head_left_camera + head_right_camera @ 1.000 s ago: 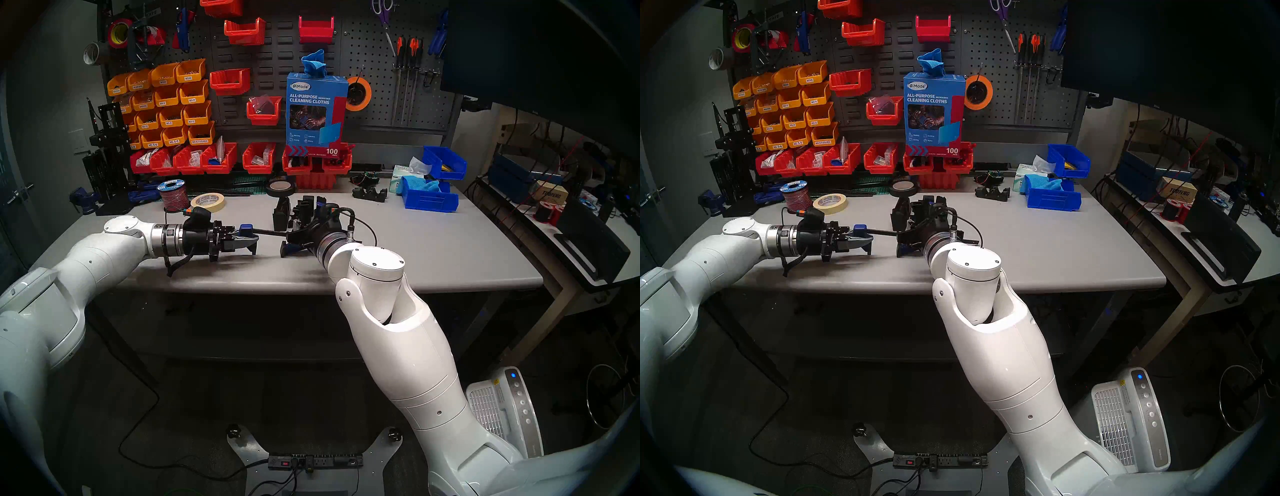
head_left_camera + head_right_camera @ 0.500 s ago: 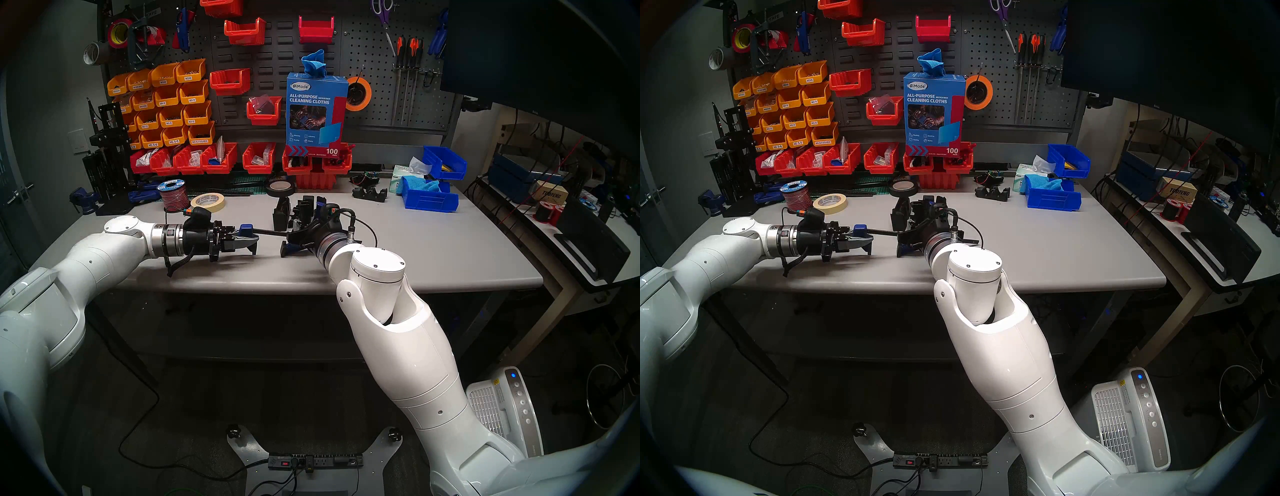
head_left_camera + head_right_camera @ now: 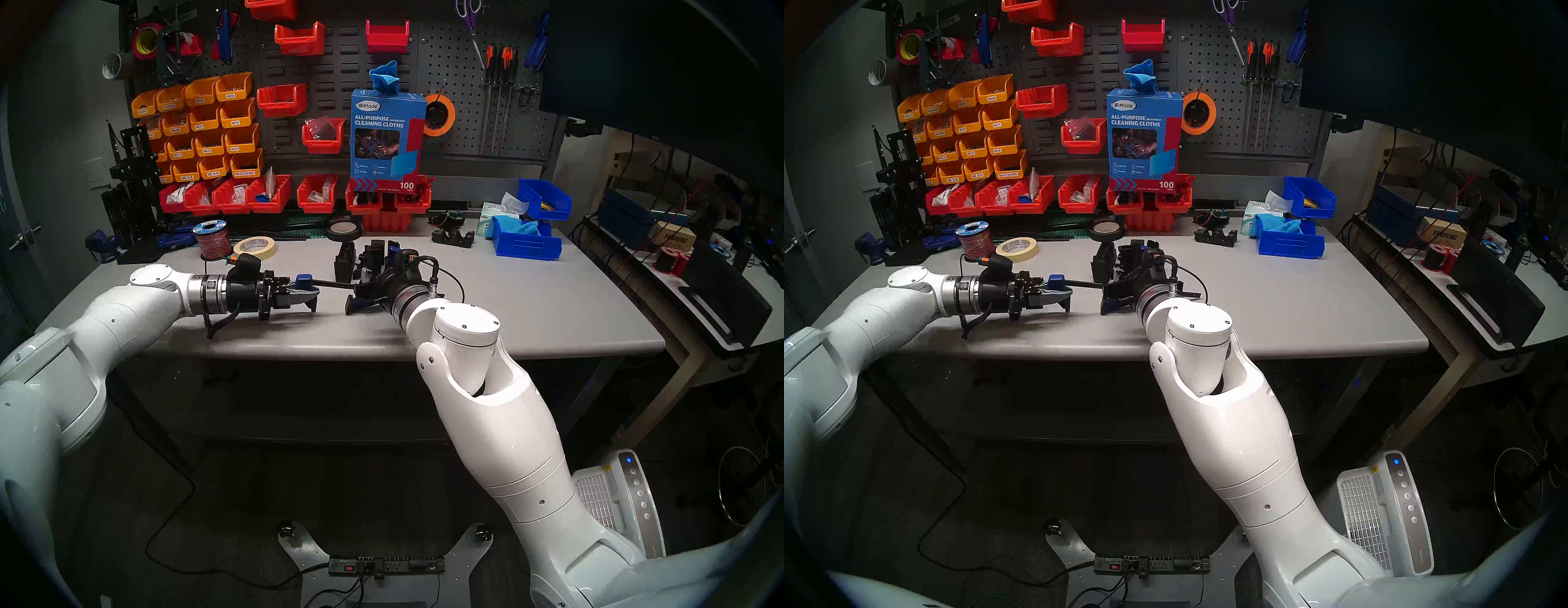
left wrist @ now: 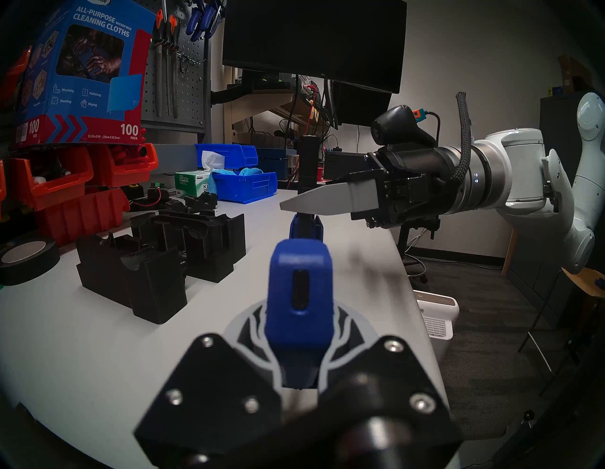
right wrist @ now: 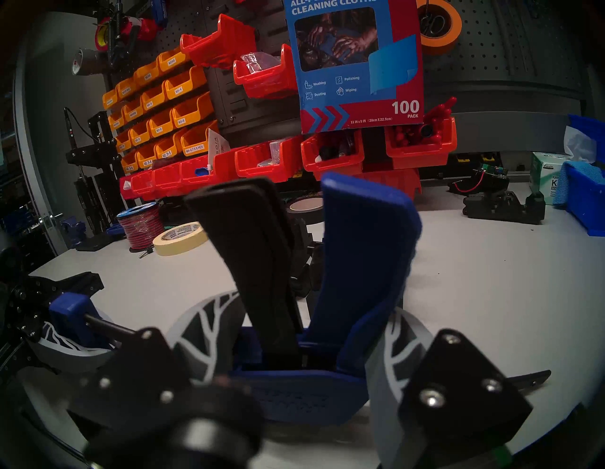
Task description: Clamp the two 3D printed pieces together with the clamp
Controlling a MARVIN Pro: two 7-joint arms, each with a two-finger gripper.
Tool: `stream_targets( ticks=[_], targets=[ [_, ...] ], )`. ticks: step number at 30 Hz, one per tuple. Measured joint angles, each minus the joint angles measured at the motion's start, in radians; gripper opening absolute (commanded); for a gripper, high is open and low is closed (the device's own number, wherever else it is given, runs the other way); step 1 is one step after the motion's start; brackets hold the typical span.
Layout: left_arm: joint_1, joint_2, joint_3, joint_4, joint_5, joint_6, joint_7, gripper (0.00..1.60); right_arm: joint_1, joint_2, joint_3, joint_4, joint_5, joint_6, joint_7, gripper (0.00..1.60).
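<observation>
I am holding the clamp (image 3: 339, 285) level above the table (image 3: 530, 305), one gripper at each end. My left gripper (image 3: 306, 294) is closed tight on the blue end jaw (image 4: 298, 294), with the black bar (image 3: 333, 284) running from its fingertips away to my right. My right gripper (image 5: 296, 353) is closed around the blue handle body (image 5: 360, 278); the black trigger (image 5: 252, 255) is standing up just beside it, between my fingers (image 5: 203, 330). The two printed pieces (image 4: 163, 258) are sitting on the table just beyond the bar, ahead of my right gripper, close together, outside the clamp. I cannot tell whether they are touching each other.
</observation>
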Motion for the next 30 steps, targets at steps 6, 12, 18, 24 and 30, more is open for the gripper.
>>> stream_targets(
  ticks=[6,12,18,24,30],
  targets=[
    [-0.004,-0.008,-0.003,0.007,0.000,0.000,0.001,0.00,0.008,0.003,0.006,0.006,-0.001,-0.006,0.012,0.00],
    [-0.010,-0.014,-0.008,0.014,-0.001,-0.004,0.001,0.00,0.019,0.003,0.012,0.014,-0.002,-0.012,0.025,0.00],
    [-0.018,-0.018,-0.016,0.021,-0.001,-0.010,0.000,0.00,0.035,0.003,0.017,0.022,-0.004,-0.018,0.039,0.00],
    [-0.025,-0.024,-0.025,0.029,-0.003,-0.015,0.000,0.00,0.051,0.003,0.022,0.031,-0.008,-0.024,0.054,0.00],
    [-0.033,-0.031,-0.035,0.037,-0.004,-0.021,0.000,0.00,0.068,0.004,0.027,0.040,-0.014,-0.031,0.069,0.00]
  ],
)
